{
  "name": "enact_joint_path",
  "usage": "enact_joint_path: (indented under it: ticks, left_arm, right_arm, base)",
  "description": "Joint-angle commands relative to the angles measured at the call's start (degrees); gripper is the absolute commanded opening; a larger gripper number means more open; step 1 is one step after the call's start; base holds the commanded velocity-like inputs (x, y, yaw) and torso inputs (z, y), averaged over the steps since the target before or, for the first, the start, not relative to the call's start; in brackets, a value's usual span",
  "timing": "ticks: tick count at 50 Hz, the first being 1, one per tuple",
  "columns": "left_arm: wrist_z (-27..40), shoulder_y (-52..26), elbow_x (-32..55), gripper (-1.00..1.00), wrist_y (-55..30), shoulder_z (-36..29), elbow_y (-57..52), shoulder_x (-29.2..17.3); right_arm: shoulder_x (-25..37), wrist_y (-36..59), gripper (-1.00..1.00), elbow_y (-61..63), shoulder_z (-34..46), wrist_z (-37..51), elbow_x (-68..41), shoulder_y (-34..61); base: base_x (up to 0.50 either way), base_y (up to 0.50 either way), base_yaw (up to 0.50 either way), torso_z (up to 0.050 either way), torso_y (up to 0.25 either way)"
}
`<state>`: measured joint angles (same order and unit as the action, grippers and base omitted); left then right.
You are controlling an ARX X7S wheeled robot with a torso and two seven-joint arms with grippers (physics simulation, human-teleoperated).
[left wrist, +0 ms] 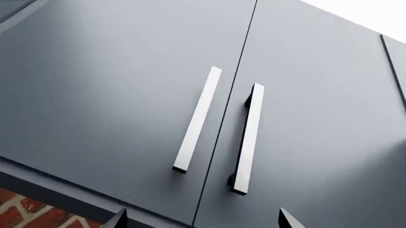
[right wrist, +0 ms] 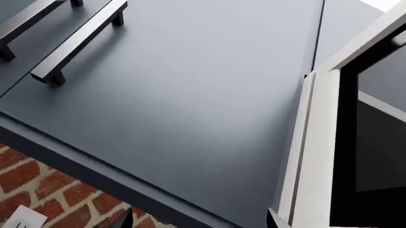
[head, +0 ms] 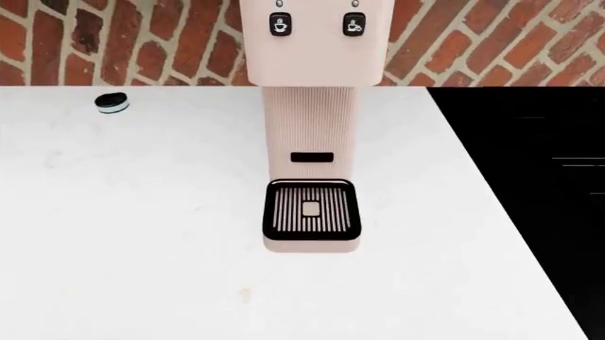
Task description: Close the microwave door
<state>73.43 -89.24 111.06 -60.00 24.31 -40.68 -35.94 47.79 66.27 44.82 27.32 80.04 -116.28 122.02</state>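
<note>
The microwave shows only in the right wrist view, as a white frame around a dark panel, beside dark grey upper cabinets. A narrow white strip runs along its edge, and I cannot tell how far the door stands open. My right gripper is open, with only its two dark fingertips showing and nothing between them; one tip is close to the white frame. My left gripper is open and empty too, facing two cabinet doors. Neither gripper appears in the head view.
Two grey cabinet doors carry long metal handles. A pink coffee machine with a black drip grille stands on the white counter against a brick wall. A small dark puck lies far left. A black area fills the right.
</note>
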Motion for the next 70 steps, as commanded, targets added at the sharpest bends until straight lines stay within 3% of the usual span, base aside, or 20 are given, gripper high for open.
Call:
enact_joint_path:
  ticks: [1,9,49,55,70]
  left_arm:
    - [0.0,0.0,0.1,1.00,0.6,-0.2,-0.1,-0.5]
    - [0.1,0.0,0.2,1.00,1.0,-0.4,-0.1,-0.8]
    - [-0.7,0.7,-0.5,1.00,2.4,-1.2,-0.7,-1.5]
    - [-1.4,1.1,-1.5,1.00,2.2,-1.3,-0.3,-1.4]
    - [-1.7,1.1,-1.8,1.00,2.6,-1.6,-0.3,-1.8]
  right_arm:
    - [0.2,-0.6,1.00,-0.1,0.4,0.0,-0.1,-0.7]
    - [0.3,-0.9,1.00,0.0,0.8,0.0,-0.2,-1.0]
    - [0.3,-0.9,1.00,-1.6,1.9,-0.8,-0.7,2.0]
    - [-3.1,2.8,1.00,-8.7,2.6,-5.4,4.2,6.6]
    - [-4.8,6.0,1.00,-13.9,1.9,-10.6,9.9,9.1]
  base:
    - [0.00,-0.30,0.00,0.000,0.000]
    - [0.00,-0.50,0.00,0.000,0.000]
    - [0.09,-0.01,0.00,0.000,0.000]
    - [0.00,0.00,0.00,0.000,0.000]
    - [0.00,0.00,0.00,0.000,0.000]
